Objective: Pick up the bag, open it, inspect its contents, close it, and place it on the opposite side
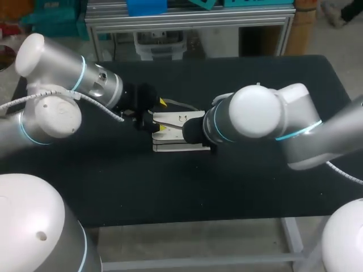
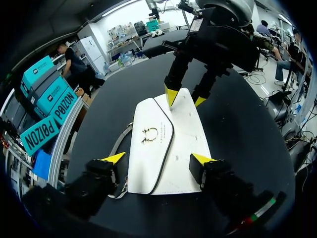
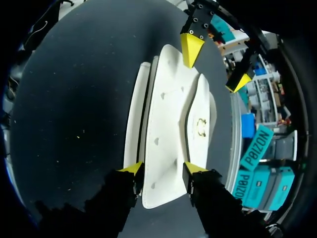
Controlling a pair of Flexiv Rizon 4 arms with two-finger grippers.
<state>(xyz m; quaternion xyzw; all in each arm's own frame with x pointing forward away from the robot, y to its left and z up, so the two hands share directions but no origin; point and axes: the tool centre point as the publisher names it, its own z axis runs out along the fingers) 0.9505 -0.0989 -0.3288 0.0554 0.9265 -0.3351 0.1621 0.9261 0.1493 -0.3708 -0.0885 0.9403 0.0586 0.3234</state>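
Bag [image 1: 180, 120]: white, lay flat near the centre of the black table [image 1: 170, 192]. In the head view its long axis ran from 9 to 3 o'clock. Flap [image 2: 148, 148] was down over the front, with a gold clasp [image 2: 149, 135] on it. Grey strap [image 2: 121, 143] lay loose on the table along the bag's 12 o'clock side.

Left arm [image 1: 85, 79] came in from 9 o'clock. Left gripper [image 1: 163, 115] stood at the bag's 9 o'clock end, jaws wide apart and straddling that end. In its own wrist view one fingertip [image 2: 115, 157] stood just clear of the bag on the strap side. The other fingertip [image 2: 202, 158] sat at the bag's opposite edge. The bag was not clamped.

Right arm [image 1: 255, 122] came in from 3 o'clock. In the head view its wrist covered the bag's 3 o'clock end. Right gripper [image 3: 162, 169] was down at that end, with the bag running out ahead of it. I could not tell whether it was clamped on the bag or only set around it.

The two grippers faced each other along the bag's length, one at each end, and were apart from each other.
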